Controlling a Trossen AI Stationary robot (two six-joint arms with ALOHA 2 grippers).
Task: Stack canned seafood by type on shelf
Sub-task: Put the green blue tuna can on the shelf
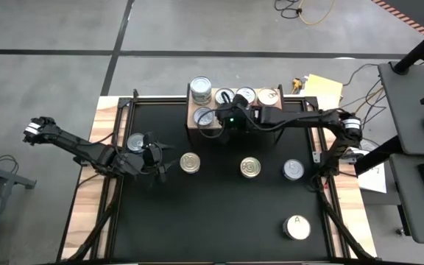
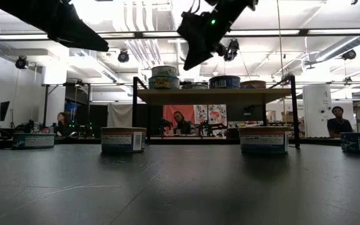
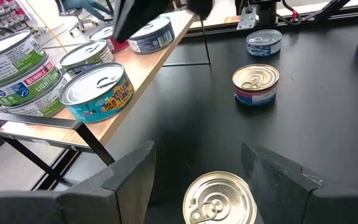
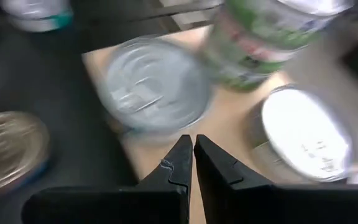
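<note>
One camera hangs overhead, looking straight down on the whole black tabletop (image 1: pixel 219 213), the wooden shelf (image 1: pixel 197 114) at its far edge. A second sits at tabletop level, looking level across the surface toward the shelf (image 2: pixel 214 95) and the room behind. The left wrist camera looks past its own fingers (image 3: pixel 129 177), close to the table, with the shelf (image 3: pixel 142 68) just ahead. The right wrist camera looks steeply down, very near the shelf (image 4: pixel 229 124). All four views share the shelf.
</note>
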